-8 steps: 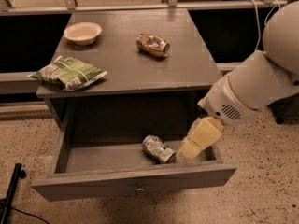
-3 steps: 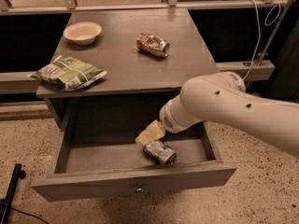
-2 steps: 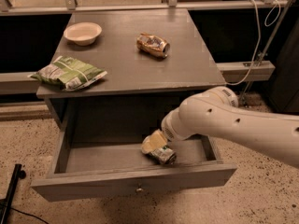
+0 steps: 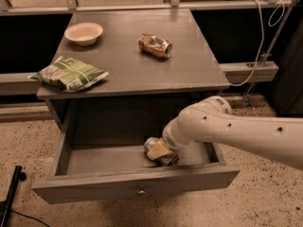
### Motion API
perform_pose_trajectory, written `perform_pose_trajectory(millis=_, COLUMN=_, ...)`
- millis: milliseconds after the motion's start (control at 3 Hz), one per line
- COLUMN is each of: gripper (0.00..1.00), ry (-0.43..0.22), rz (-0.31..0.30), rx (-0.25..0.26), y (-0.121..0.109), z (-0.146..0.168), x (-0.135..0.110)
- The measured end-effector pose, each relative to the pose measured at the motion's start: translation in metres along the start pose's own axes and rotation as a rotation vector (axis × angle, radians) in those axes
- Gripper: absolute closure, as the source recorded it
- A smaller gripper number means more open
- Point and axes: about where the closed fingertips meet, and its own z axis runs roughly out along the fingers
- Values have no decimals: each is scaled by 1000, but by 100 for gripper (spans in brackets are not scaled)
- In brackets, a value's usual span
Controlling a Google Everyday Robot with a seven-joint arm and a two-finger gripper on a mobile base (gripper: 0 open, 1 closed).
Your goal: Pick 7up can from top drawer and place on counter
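The 7up can [image 4: 152,144] lies on its side in the open top drawer [image 4: 137,181], right of its middle. It is silver and dented, and partly hidden. My gripper [image 4: 160,151] reaches down into the drawer from the right and sits right on the can, covering its middle. The white arm stretches off to the right edge of the camera view. The grey counter [image 4: 123,60] lies above the drawer.
On the counter lie a brownish-orange can [image 4: 155,45] on its side, a pale bowl [image 4: 84,32] at the back left and a green snack bag [image 4: 68,73] at the front left. A cable [image 4: 258,56] hangs at the right. A black pole [image 4: 12,193] stands on the floor at the lower left.
My gripper has come from the right side of the drawer, swung left and dropped down onto the can. The can has stayed in about the same place.
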Motion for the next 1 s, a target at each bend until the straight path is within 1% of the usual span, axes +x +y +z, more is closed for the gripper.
perform_pose_trajectory(millis=333, gripper=20, ry=40, rz=-19, rx=-27, y=-1, z=21, x=10)
perform_pose_trajectory(millis=667, gripper=35, ry=63, rz=-23, rx=-59, y=-1, z=35, x=19)
perform_pose_trajectory(millis=1000, gripper=57, ry=75, rz=-40, rx=-84, y=0, z=39, x=21)
